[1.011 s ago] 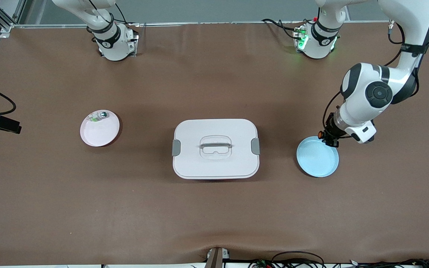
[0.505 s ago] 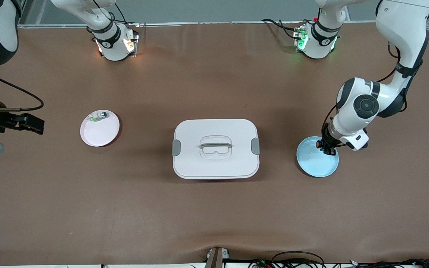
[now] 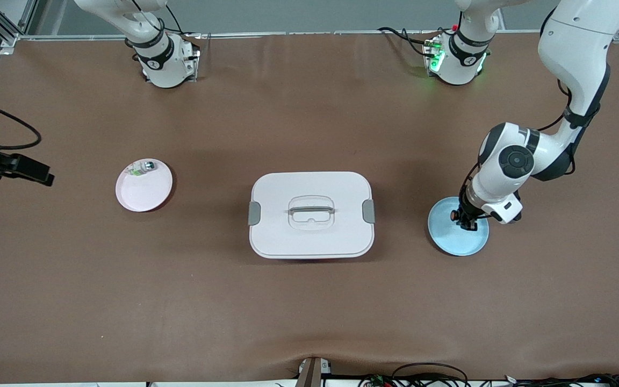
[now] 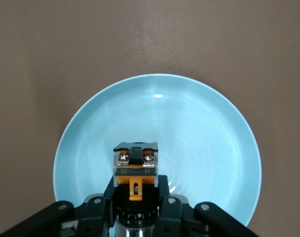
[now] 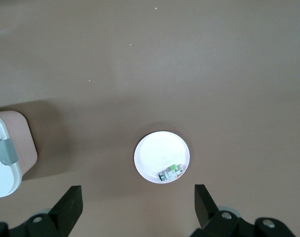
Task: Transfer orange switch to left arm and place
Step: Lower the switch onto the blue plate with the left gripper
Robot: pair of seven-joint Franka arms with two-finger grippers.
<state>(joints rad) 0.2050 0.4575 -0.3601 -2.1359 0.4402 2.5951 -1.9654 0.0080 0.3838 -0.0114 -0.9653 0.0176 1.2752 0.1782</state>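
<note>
We see the left gripper clamped on the orange switch, holding it over the blue plate at the left arm's end of the table. The right gripper, fingers wide apart, hangs high above the pink plate. The box sits between the plates.

Left gripper low, fingers clamped, arm bent down – right gripper high, fingers spread wide.
</note>
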